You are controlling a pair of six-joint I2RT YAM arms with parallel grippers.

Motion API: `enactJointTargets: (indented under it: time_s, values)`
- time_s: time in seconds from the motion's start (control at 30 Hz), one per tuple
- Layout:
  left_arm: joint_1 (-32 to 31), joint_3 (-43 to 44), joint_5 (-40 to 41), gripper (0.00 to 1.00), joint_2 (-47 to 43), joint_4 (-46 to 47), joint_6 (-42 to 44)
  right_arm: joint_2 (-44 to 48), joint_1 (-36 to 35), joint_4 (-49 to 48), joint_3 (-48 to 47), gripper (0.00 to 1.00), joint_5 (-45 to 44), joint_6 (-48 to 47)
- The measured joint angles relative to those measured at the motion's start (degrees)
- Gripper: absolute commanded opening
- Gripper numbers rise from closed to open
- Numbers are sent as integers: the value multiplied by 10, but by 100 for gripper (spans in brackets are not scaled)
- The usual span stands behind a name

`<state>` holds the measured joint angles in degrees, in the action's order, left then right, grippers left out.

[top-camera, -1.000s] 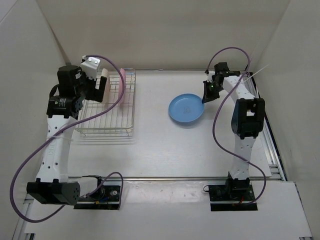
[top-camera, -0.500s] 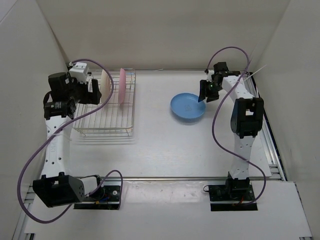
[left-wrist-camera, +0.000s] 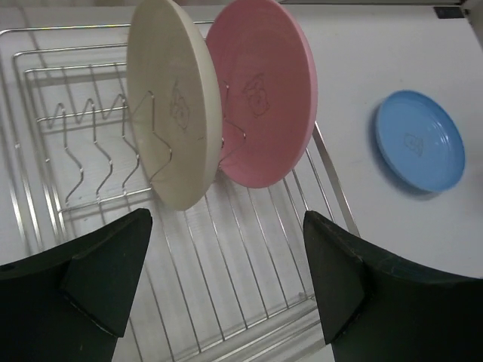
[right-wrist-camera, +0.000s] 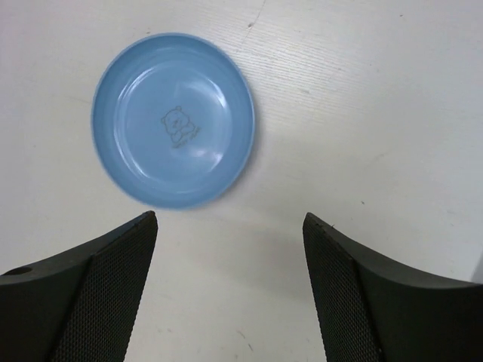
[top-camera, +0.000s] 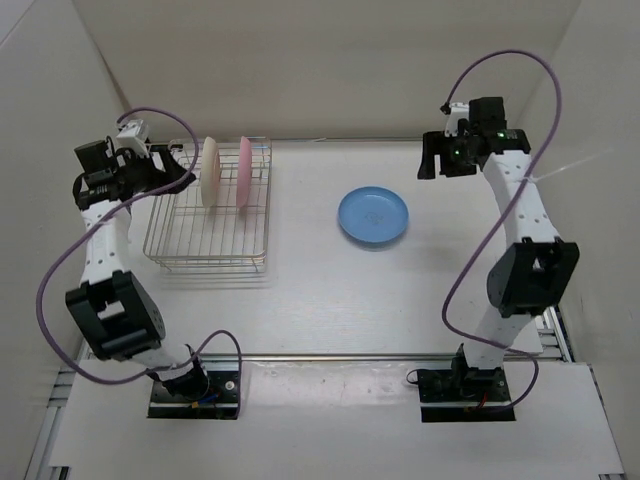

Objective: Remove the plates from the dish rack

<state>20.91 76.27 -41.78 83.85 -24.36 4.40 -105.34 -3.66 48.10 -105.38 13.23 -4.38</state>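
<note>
The silver wire dish rack (top-camera: pixel 200 245) stands at the left of the table. The cream plate (top-camera: pixel 210 171) and the pink plate (top-camera: pixel 244 172) stand on edge in it, side by side. My left gripper (top-camera: pixel 178 172) hovers open just left of the cream plate, touching nothing. In the left wrist view the cream plate (left-wrist-camera: pixel 170 105) and pink plate (left-wrist-camera: pixel 264 90) stand beyond the open left gripper (left-wrist-camera: pixel 226 219), over the rack's grid (left-wrist-camera: pixel 249 260). The light blue plate (top-camera: pixel 372 217) lies flat on the table. My right gripper (top-camera: pixel 432 160) hangs open above and behind it, as the right wrist view shows (right-wrist-camera: pixel 229 217) with the blue plate (right-wrist-camera: pixel 173 121) below.
White walls enclose the table on the left, back and right. The left arm's purple cable (top-camera: pixel 60 270) loops beside the rack. The right arm's cable (top-camera: pixel 520 60) arches high at the back right.
The right gripper opened, let go of the blue plate and rose toward the back right; the plate settled flat. The left gripper drew back left from over the rack, uncovering the cream plate.
</note>
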Motion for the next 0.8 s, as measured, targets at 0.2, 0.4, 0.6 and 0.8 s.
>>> enactJointTargets:
  time_s: [0.2, 0.4, 0.6, 0.8]
  values:
    - [3, 76, -95, 88, 148, 28, -29, 135, 2, 15, 81, 81, 2, -42]
    - [1, 154, -138, 73, 229, 47, -51, 204, 0, 37, 151, 86, 2, -62]
    - [-9, 200, -167, 61, 271, 66, -67, 224, -6, 45, 153, 86, -13, -68]
    - [-27, 201, -183, 63, 309, 67, -74, 228, -9, 45, 161, 86, -24, -68]
